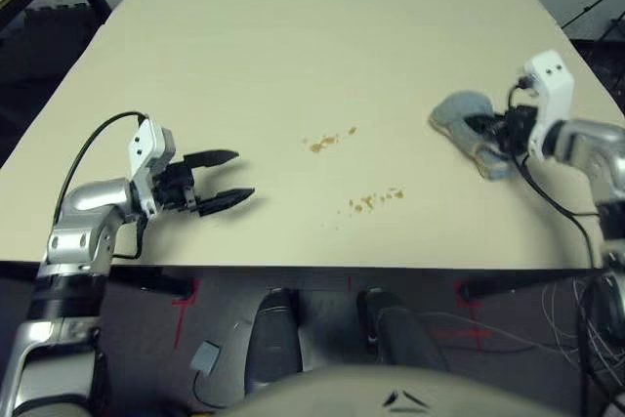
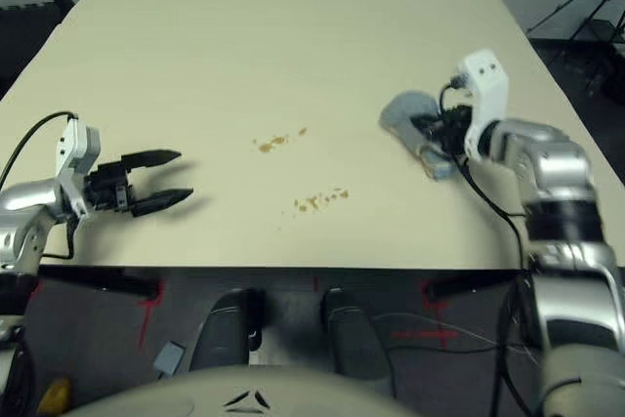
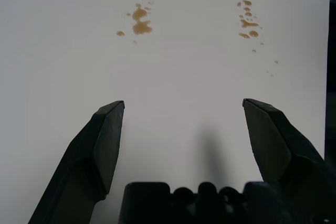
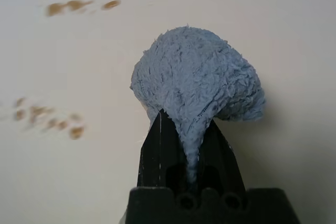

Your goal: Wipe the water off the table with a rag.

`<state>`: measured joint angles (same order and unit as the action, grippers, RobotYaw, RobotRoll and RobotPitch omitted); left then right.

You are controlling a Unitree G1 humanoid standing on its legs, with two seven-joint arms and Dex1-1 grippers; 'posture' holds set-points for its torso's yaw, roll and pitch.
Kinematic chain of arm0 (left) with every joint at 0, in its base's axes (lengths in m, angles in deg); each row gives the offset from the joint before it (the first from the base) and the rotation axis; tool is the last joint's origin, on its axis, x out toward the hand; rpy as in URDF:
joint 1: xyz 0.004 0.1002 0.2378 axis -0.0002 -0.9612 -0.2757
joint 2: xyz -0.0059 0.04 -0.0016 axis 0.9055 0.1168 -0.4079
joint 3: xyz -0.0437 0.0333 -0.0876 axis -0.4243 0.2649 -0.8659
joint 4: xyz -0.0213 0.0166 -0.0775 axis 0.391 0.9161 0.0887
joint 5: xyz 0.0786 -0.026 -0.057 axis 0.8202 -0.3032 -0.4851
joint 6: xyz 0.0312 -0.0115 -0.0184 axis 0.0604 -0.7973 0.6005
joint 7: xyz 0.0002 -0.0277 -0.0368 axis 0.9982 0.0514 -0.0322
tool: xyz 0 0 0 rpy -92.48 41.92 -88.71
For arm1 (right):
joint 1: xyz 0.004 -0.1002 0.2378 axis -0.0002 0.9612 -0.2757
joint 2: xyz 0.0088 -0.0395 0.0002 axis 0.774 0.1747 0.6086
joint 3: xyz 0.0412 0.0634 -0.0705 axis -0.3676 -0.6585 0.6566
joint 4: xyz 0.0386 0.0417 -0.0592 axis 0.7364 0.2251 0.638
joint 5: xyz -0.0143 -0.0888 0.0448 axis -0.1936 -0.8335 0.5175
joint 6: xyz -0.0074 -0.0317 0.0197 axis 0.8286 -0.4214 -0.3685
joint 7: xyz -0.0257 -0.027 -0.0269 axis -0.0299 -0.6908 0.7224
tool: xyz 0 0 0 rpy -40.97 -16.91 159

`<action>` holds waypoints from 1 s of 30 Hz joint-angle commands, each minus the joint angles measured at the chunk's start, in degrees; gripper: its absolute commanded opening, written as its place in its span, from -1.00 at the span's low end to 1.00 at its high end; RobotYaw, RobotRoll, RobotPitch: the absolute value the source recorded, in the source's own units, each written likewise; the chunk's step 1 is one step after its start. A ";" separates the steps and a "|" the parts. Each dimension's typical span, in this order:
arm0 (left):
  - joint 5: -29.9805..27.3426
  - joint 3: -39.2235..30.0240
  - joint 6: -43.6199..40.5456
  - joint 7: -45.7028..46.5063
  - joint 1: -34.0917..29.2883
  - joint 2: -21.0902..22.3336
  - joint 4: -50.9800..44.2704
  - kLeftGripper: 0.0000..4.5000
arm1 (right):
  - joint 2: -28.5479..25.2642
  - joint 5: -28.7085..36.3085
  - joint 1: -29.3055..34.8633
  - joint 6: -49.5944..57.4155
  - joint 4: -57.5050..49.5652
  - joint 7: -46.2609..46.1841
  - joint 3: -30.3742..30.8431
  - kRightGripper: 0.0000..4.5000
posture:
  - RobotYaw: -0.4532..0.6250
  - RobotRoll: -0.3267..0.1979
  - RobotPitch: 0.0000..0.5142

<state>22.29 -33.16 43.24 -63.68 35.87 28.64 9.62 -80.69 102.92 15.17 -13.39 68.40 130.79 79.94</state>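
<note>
Judged to be at the approach stage: rag secured, wiping still to be done. Gripping the bunched blue-grey terry rag (image 4: 197, 72) in the right gripper (image 4: 188, 116), with jaws closed on a narrow pinched fold and the loose bulk spreading out beyond the fingertips. Located at the right side of the cream tabletop (image 1: 293, 56), well apart from the spill. Cannot tell whether pressed on the surface or held above it.

Noted as unwiped: brownish droplets in two main groups, namely a farther cluster (image 1: 323, 145) and a nearer cluster (image 1: 367, 203) towards the robot's edge, with faint specks beside the latter.

Next, carry the rag leftwards, lower until flat contact is made, then draw across each cluster in turn. Likely to need overlapping passes to catch outlying specks. Advisable to keep the soft bulk beneath the fingertips, so as to avoid scraping with hard tips or smearing droplets wider.

Found at the left side: left gripper (image 1: 246, 173), jaws wide apart and empty, over the tabletop. Not blocking a path from the right, but best kept clear of longer strokes. Also to be watched: black cable (image 2: 488, 202) looping beside the right forearm, liable to drag.
</note>
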 commanded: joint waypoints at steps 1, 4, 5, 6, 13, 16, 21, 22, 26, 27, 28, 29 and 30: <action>0.12 0.04 -0.02 -0.80 0.30 0.72 -0.72 1.00 | 1.80 2.97 2.55 4.13 -6.93 -2.96 -1.12 -0.97 | -0.40 0.25 -0.39; 0.25 0.82 -0.15 -0.75 1.41 0.08 -0.49 1.00 | 6.98 0.95 5.56 2.29 -8.59 -7.63 2.45 -0.97 | -0.41 0.25 -0.38; 0.31 1.05 -0.20 -0.71 1.70 -0.09 -0.43 1.00 | 8.56 -0.28 6.27 1.29 -8.56 -9.16 4.12 -0.97 | -0.41 0.25 -0.38; 0.37 1.20 -0.20 -0.72 1.91 -0.20 -0.35 1.00 | 9.40 -1.73 6.87 0.16 -8.56 -10.11 6.15 -0.97 | -0.41 0.25 -0.38; 0.59 1.26 -0.08 -1.33 2.80 0.19 0.67 1.00 | 17.73 -5.46 7.02 -3.95 -6.91 -13.65 14.64 -0.97 | -0.43 0.25 -0.37; 0.48 0.91 -0.24 -1.41 2.48 0.49 0.60 1.00 | 20.64 -5.65 6.51 -3.50 -7.65 -13.27 18.09 -0.97 | -0.42 0.25 -0.35; 0.37 0.45 -0.32 -1.43 1.56 0.71 0.15 1.00 | 23.19 -5.14 5.00 -2.02 -8.15 -11.57 22.50 -0.97 | -0.39 0.25 -0.33; 0.36 0.36 -0.31 -1.39 1.42 0.73 0.11 1.00 | 23.02 -5.03 4.46 -1.94 -7.82 -10.75 23.05 -0.97 | -0.39 0.25 -0.33; 0.32 0.23 -0.40 -1.21 1.11 0.69 -0.12 1.00 | 22.93 -2.58 3.28 1.02 -7.22 -8.03 23.01 -0.97 | -0.39 0.25 -0.31; 0.36 0.23 -0.36 -1.20 1.10 0.67 -0.09 1.00 | 23.45 -1.34 3.10 2.33 -7.37 -7.49 22.59 -0.97 | -0.39 0.25 -0.31; 0.42 0.26 -0.31 -1.17 1.12 0.64 -0.01 1.00 | 24.09 -0.05 3.01 3.65 -7.58 -7.02 22.28 -0.97 | -0.39 0.25 -0.31; 0.43 0.26 -0.25 -1.15 1.06 0.58 -0.03 1.00 | 24.72 0.91 3.13 4.66 -7.73 -6.91 21.98 -0.97 | -0.39 0.25 -0.29; 0.44 0.31 -0.27 -1.08 1.06 0.51 -0.07 1.00 | 24.94 1.51 3.23 5.35 -7.84 -6.75 21.98 -0.97 | -0.39 0.25 -0.29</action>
<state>22.34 -33.02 43.13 -64.64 37.65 28.73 10.21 -56.76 101.59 16.96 -11.59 59.67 122.25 99.04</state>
